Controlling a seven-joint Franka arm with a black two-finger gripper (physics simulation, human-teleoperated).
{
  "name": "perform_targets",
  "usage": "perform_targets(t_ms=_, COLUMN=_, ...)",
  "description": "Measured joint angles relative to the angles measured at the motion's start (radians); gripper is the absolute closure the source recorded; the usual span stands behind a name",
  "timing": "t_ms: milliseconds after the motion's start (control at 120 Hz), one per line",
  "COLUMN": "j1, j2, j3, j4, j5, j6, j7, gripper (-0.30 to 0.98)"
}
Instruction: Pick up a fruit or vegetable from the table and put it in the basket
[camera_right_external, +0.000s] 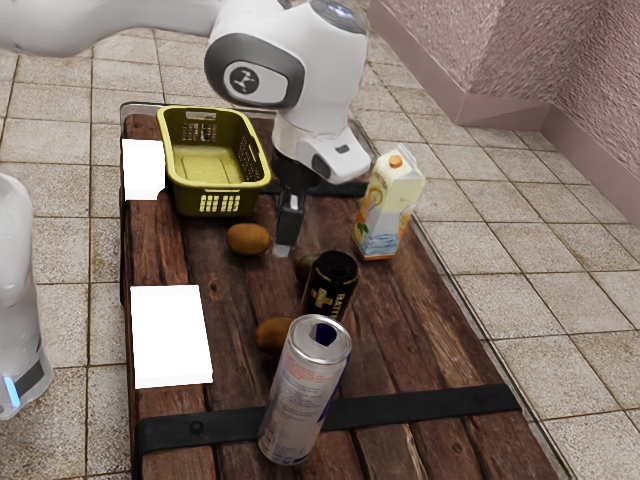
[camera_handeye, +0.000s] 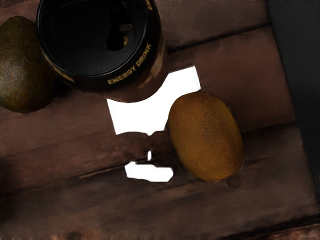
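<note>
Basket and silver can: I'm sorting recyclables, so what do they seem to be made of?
The basket looks like yellow-green plastic with a slight sheen: its thin walls have neat moulded slots. The silver can seems metal, probably aluminium, glossy: its rim shines.

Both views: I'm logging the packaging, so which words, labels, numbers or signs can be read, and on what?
"ENERGY DRINK": black can, around its top.
"BATT": the same can's side, the rest unclear; a plus sign beside it.
Silver can: print too small to read.
Carton: lettering too blurred to read.
Arm: an emblem, no readable word.
</note>
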Motion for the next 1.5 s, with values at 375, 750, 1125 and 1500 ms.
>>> perform_targets(t_ms=375, j1=-0.003, j2=-0.003, j3=-0.023, j4=-0.029, j5=-0.165, j6=0.123, j7=0.035, gripper=0.00)
perform_targets(t_ms=750, j1=0.010, j2=0.039, j3=0.038, j4=-0.026, j5=-0.224, j6=0.159, j7=-0.303, gripper=0.00)
perform_targets(t_ms=1125, j1=0.007, j2=0.080, j3=0.004, j4=-0.026, j5=-0.160, j6=0.113, j7=-0.566, gripper=0.00)
perform_targets(t_ms=1500, j1=0.007, j2=0.121, j3=0.048, j4=-0.036, j5=-0.146, j6=0.117, j7=-0.705, gripper=0.00)
